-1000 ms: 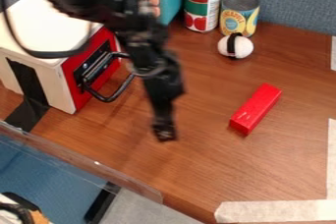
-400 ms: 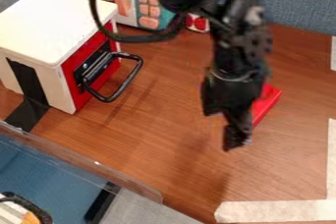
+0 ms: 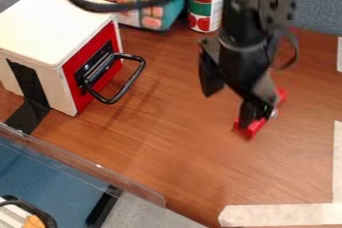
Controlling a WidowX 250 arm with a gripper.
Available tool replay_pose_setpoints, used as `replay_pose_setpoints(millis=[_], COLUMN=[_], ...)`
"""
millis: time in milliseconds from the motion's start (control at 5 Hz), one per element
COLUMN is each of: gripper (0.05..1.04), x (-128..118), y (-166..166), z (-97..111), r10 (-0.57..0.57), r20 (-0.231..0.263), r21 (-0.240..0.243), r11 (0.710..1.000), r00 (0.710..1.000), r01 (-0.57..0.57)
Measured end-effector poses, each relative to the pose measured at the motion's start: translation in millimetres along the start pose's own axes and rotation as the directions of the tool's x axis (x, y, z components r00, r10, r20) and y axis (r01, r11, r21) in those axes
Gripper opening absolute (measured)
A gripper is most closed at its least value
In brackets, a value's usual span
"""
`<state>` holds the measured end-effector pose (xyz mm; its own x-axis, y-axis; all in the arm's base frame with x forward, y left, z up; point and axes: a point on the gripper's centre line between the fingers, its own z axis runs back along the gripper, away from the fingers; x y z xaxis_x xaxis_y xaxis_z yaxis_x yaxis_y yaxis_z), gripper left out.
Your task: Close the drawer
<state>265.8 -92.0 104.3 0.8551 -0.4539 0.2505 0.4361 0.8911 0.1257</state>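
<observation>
Claw shifted, spread open, at red block

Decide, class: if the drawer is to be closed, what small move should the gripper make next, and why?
Probably a short lift, clear of the red rectangular block: the black gripper hangs right over it, away from the black bar handle, and the red drawer front already looks flush with the white box, so no push seems needed.
</observation>
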Motion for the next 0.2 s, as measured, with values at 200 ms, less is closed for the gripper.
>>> replay_pose_setpoints(millis=[200], gripper=[1.000], x=[-5.4], y=[1.6], z=[24.4], r10=[0.098], r20=[0.063], r21=[-0.054], r11=[0.994], r00=[0.993], r01=[-0.094])
